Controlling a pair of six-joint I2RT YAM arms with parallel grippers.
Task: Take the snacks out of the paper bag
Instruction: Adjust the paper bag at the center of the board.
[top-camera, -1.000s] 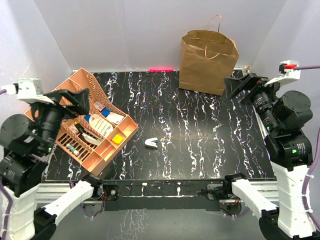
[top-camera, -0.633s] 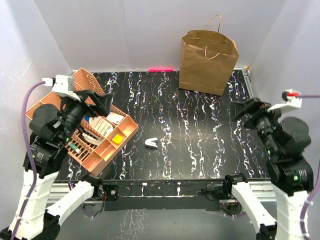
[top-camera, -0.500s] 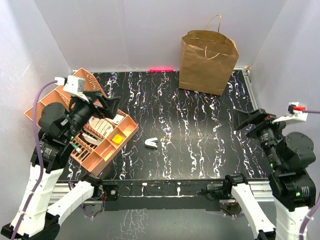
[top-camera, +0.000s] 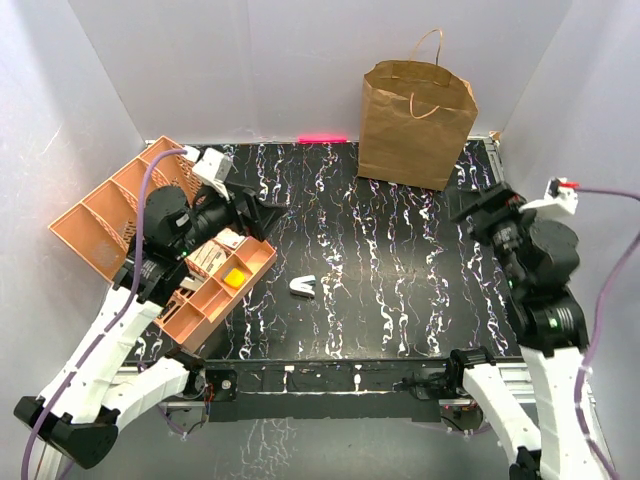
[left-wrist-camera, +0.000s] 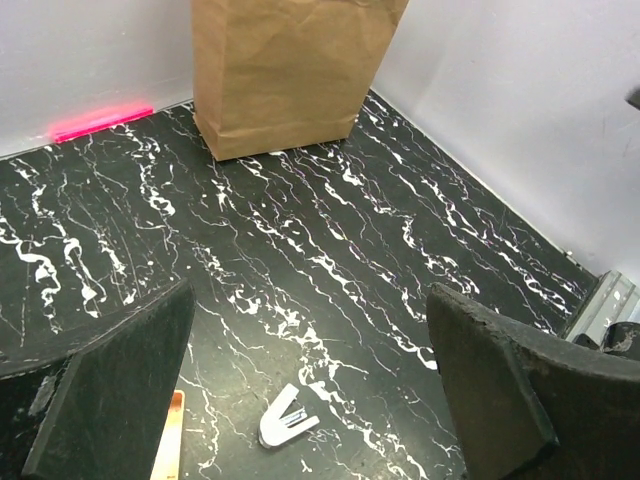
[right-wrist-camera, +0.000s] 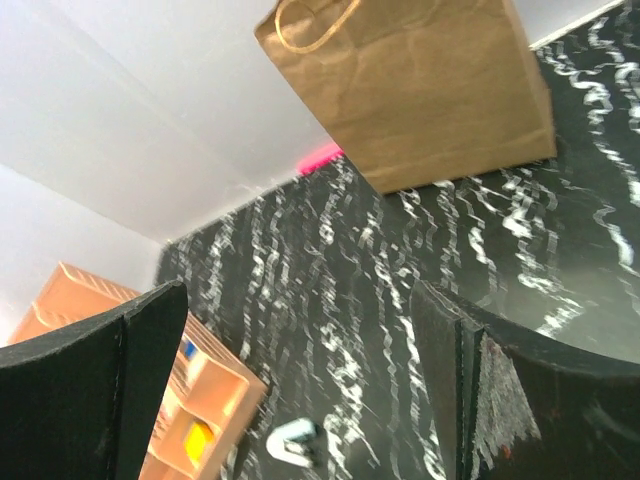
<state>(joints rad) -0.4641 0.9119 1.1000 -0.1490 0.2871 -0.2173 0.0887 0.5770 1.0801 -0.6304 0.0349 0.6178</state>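
Observation:
The brown paper bag stands upright at the back right of the black table, handles up. It also shows in the left wrist view and the right wrist view. No snacks are in view; the bag's inside is hidden. My left gripper is open and empty, held above the table by the tray's right side, pointing toward the bag; it also shows in its wrist view. My right gripper is open and empty, in front of the bag's right side, apart from it; it also shows in its wrist view.
An orange divided tray with small items lies at the left, partly under my left arm; it also shows in the right wrist view. A small white clip lies mid-table, below my left gripper. A pink strip sits at the back edge.
My left arm has swung right, from beside the tray to over its right side. My right arm moved down, with little sideways movement. Both grippers stayed open.

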